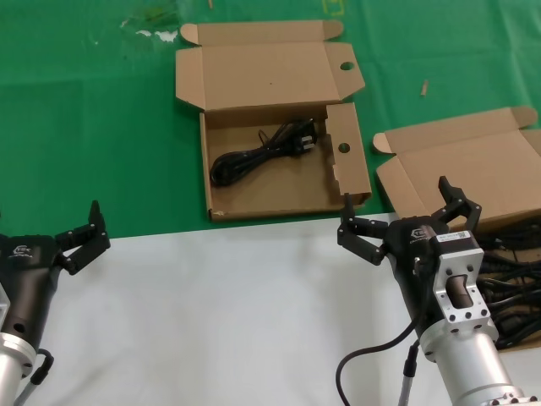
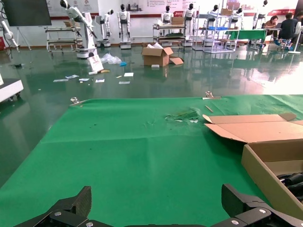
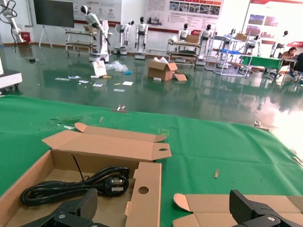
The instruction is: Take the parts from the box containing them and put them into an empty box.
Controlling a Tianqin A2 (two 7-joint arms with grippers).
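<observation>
Two boxes, head view: holed-flap box (image 1: 272, 203) at far centre on the green cloth (image 1: 93, 135), lid back; plain-lidded box (image 1: 473, 173) at right, part hidden behind the right arm.
Cable in holed-flap box: one black coiled power cable (image 1: 264, 152) lies on its floor, plug toward the right.
Cables in plain-lidded box: black cable bundles (image 1: 514, 279) show at the right edge, near side.
Right gripper (image 1: 409, 218): over the white table edge (image 1: 228, 313), between the two boxes; jaws spread wide, nothing in them.
Left gripper (image 1: 83, 237): near left, at the border of cloth and white surface; jaws apart, empty.

Left wrist view: fingertips (image 2: 75, 204) wide apart over bare green cloth; corner of the holed-flap box (image 2: 265, 175) at one side, its lid (image 2: 255, 128) beyond.

Right wrist view: fingertips (image 3: 78, 208) wide apart, empty; coiled cable (image 3: 75, 185) inside the holed-flap box (image 3: 28, 182), round hole in inner flap (image 3: 143, 189); lid of plain-lidded box (image 3: 213, 204) beside it.
</observation>
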